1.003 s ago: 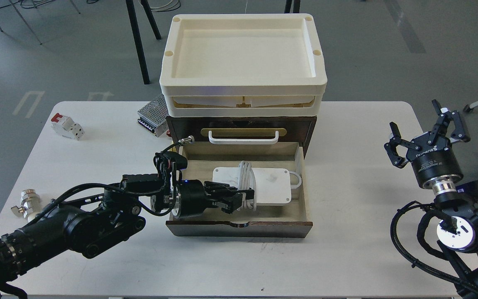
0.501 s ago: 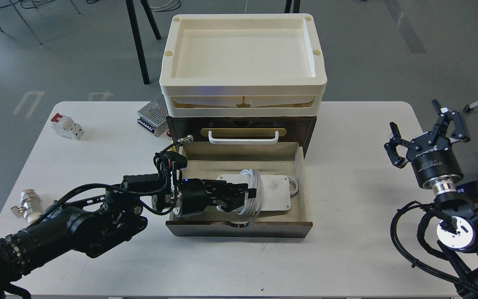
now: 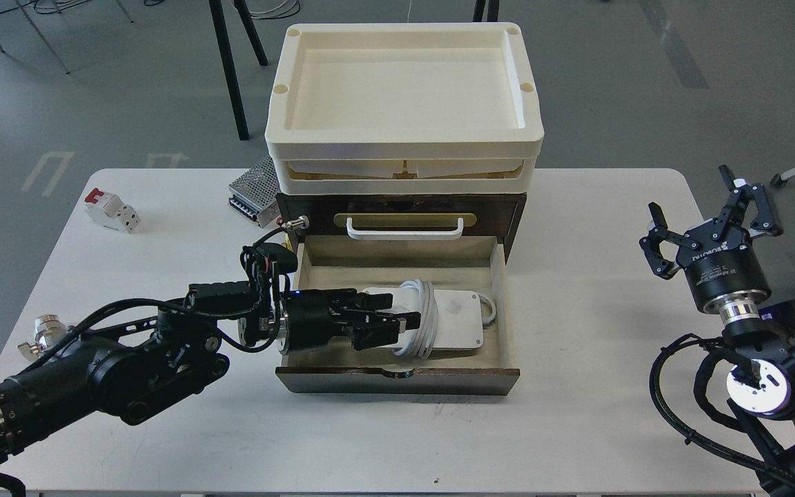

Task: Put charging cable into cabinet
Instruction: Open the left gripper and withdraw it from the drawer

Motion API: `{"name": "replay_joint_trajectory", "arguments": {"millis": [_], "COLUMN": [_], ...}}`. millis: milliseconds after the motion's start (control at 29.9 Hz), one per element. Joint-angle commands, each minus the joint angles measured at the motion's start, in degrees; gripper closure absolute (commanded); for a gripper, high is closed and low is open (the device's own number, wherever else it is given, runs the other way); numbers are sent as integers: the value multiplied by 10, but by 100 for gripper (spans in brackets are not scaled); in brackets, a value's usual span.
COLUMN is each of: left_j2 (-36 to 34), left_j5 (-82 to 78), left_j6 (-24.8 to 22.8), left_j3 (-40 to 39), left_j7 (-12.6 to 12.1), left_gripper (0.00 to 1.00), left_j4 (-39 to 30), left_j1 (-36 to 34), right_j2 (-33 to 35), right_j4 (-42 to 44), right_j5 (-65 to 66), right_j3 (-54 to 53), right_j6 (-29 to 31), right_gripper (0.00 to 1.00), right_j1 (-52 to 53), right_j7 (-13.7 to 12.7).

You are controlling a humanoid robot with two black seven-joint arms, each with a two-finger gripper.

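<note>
The charging cable (image 3: 439,321) now lies flat on the floor of the open drawer (image 3: 397,376) of the cabinet (image 3: 515,207), with its coiled cord across the brick's middle. One second ago the left gripper (image 3: 387,316) held the brick by its coiled middle, slightly raised; half a second ago the brick had come down to the drawer floor; now the left gripper has drawn back toward the left, and its fingers stand parted, just beside the coil and no longer clamped on it. This indicates that the release is done and the placement step is complete. The right gripper (image 3: 708,221) has not moved, hangs well apart at the right edge of the counter (image 3: 577,428), spread wide and holding nothing. The drawer remains pulled out; in all likelihood the remaining work is to clear the left arm from the drawer and push it closed.
</note>
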State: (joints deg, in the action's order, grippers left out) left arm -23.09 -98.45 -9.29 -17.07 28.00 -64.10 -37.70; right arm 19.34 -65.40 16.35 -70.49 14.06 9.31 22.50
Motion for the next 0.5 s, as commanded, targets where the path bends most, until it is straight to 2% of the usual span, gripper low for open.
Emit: {"name": "replay_joint_trajectory", "arguments": {"millis": [0, 134, 267, 468], "left_j2": [-23, -69, -131, -239], "left_j5": [-1, 2, 22, 165], "left_j6": [0, 1, 0, 4], "left_j3": [-5, -16, -68, -85], "left_j7": [0, 0, 0, 0], "left_gripper": [21, 21, 18, 14], "left_j4": [-23, -69, -117, -131], "left_j1": [-2, -3, 7, 39], "right_j2": [0, 0, 0, 0], "right_j4": [0, -1, -1, 0], "right_j5": [0, 0, 0, 0], "right_j3": [0, 0, -1, 0], "right_j6": [0, 0, 0, 0], "right_gripper": [1, 0, 0, 1], "right_j1": [0, 0, 0, 0], "right_j7": [0, 0, 0, 0]}}
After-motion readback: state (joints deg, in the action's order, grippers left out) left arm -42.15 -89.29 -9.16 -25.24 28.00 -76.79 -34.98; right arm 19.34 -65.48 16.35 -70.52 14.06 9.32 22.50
